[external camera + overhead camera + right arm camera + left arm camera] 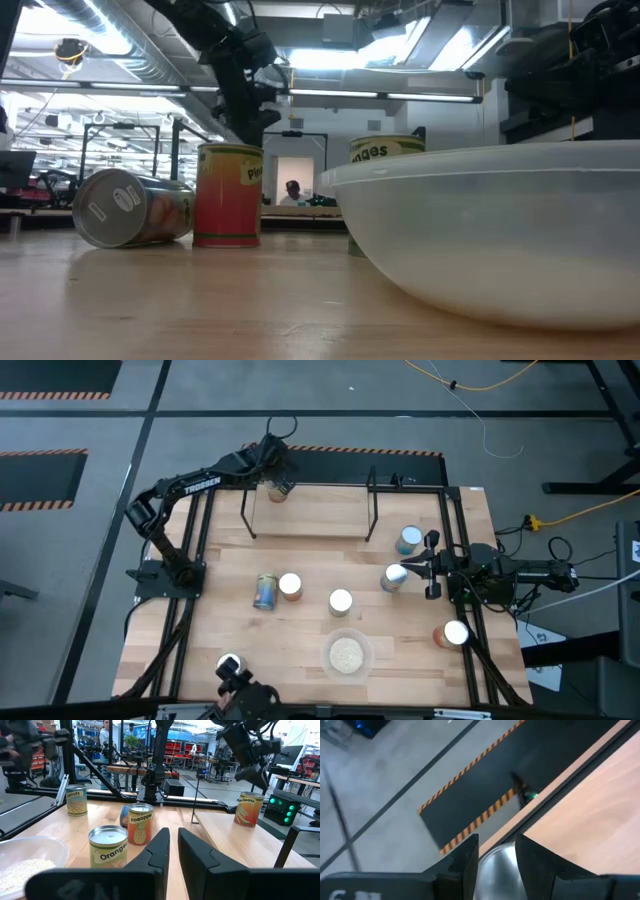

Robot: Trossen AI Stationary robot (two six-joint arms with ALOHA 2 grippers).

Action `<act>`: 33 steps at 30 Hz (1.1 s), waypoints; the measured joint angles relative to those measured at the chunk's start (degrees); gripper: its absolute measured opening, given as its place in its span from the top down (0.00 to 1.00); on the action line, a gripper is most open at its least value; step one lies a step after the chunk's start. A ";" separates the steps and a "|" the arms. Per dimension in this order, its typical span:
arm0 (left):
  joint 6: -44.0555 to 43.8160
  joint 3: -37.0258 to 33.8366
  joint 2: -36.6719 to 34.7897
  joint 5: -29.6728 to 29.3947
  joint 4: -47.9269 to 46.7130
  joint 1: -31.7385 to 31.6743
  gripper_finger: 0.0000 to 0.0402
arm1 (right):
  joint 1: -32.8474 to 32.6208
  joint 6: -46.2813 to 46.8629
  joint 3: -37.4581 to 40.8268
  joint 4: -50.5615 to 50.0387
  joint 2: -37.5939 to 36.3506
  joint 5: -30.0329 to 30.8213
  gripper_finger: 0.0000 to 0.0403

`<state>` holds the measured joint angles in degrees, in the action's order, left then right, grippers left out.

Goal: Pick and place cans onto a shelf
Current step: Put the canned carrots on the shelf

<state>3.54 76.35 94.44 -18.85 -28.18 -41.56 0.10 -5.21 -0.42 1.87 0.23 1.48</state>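
My left gripper (279, 478) is part closed and empty, just above a can with an orange-and-green label (248, 809) at the far left end of the shelf (310, 512), a light-wood board in a black frame. My right gripper (410, 569) is shut and empty, pointing toward the table's left, just above a blue-labelled can (392, 578). Loose cans stand on the table: an Orange can (107, 847), a Pineapple can (140, 822), a Carrots can (76, 800), a blue one (408, 540) and a red one (455, 632). One can (265, 592) lies on its side. My left gripper has the can's shiny top end (495, 866) just beyond its two fingers (468, 859). The fingers come from above, slanting down. The can has its bottom edge at the shelf board; whether it rests there I cannot tell.
A clear bowl of pale grains (346, 653) stands near the table's front edge and fills the right of the low view (500, 230). The shelf's black uprights (372, 490) rise at its ends. The rest of the shelf board shows bare.
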 joint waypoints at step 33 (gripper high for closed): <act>-15.38 22.11 -2.66 10.14 -25.43 35.01 0.70 | 0.00 0.04 0.00 -0.01 0.00 0.00 0.89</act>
<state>-11.84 98.45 91.79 -8.70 -53.60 -6.55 0.10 -5.17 -0.41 1.86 0.23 1.48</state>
